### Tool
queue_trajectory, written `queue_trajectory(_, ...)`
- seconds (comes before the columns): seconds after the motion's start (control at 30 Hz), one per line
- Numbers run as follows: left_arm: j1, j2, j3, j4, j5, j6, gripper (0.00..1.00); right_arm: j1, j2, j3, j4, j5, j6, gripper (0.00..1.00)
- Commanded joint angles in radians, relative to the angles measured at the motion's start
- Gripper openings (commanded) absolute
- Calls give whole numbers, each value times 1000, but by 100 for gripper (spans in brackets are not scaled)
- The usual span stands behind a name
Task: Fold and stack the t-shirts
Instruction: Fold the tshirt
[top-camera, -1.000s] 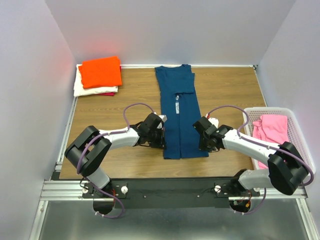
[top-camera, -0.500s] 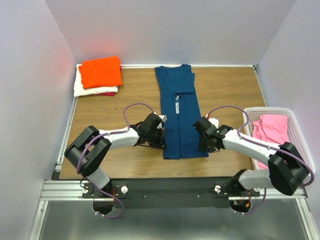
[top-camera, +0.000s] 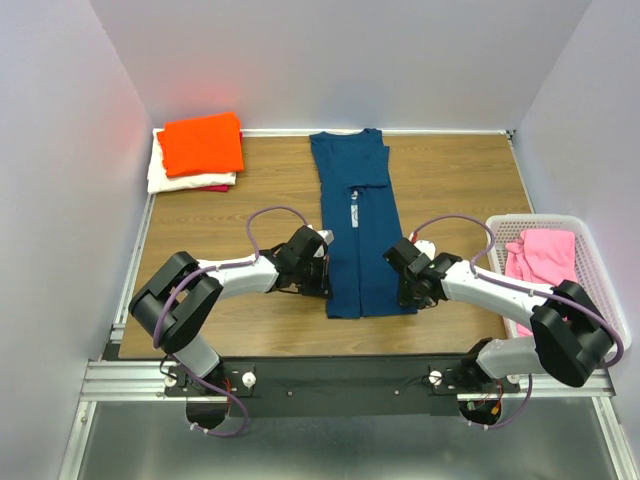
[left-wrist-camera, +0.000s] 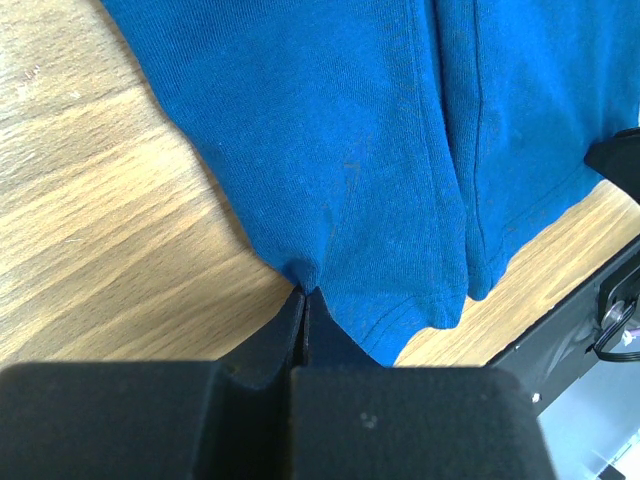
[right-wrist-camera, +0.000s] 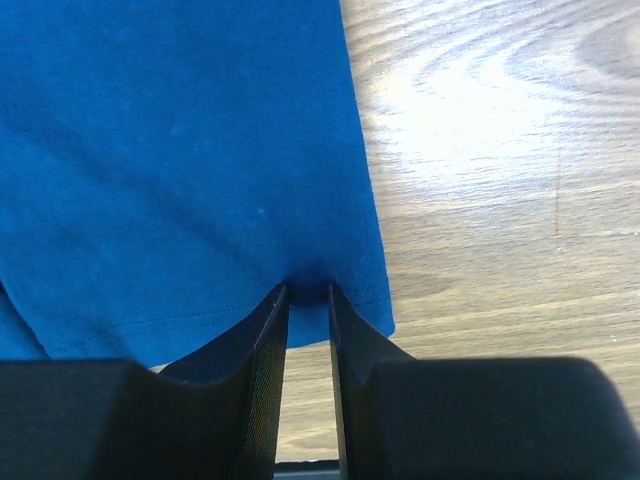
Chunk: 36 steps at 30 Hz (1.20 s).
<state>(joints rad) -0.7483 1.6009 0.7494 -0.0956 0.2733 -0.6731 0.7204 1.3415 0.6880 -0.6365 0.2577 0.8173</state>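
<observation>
- The navy t-shirt (top-camera: 358, 225) lay on the middle of the table (top-camera: 250, 190), folded lengthwise into a long narrow strip, collar at the far end and hem at the near end.
- A small white print (top-camera: 353, 212) showed on its upper face, about halfway along the strip.
- The left tool (left-wrist-camera: 304, 295) sat at the shirt's near left edge with its fingers pressed together. The cloth puckered into a small peak right at the tips, so it was gripping that edge.
- The right tool (right-wrist-camera: 308, 292) sat at the near right corner with its fingers only narrowly apart. The hem bunched darkly between the tips, not yet pinched.
- From above, both tools rested low on the table on either side of the strip's near end, the left tool (top-camera: 325, 283) and right tool (top-camera: 404, 290) facing inward.
- In the far left corner lay a folded stack: the orange t-shirt (top-camera: 201, 142) on top, the cream-white t-shirt (top-camera: 165, 178) under it, and a sliver of the red t-shirt (top-camera: 213, 188) at the bottom.
- At the right edge stood a white basket (top-camera: 540, 219) holding the crumpled pink t-shirt (top-camera: 545, 255), well apart from the navy one.
</observation>
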Motion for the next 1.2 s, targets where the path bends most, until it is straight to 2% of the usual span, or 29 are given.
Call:
queue_trajectory(0.0,-6,-6,-31,-69,-42,26,0,8,10,-21,20,14,26,28)
queue_trajectory(0.1,-6,-6,-32,-69,-40,26,0,8,10,-25,23,11,29,25)
queue_trajectory(0.2,-6,-4,-35,-69,-42,27,0,8,8,-30,24,11,36,18)
queue_trajectory(0.3,-6,-2,-36,-69,-42,27,0,8,-5,-33,23,14,36,5)
queue_trajectory(0.37,-6,-4,-38,-69,-45,27,0,8,-18,-30,17,14,31,3)
queue_trajectory(1.17,-6,-44,-55,-116,-54,32,0,8,-99,27,-187,84,132,0)
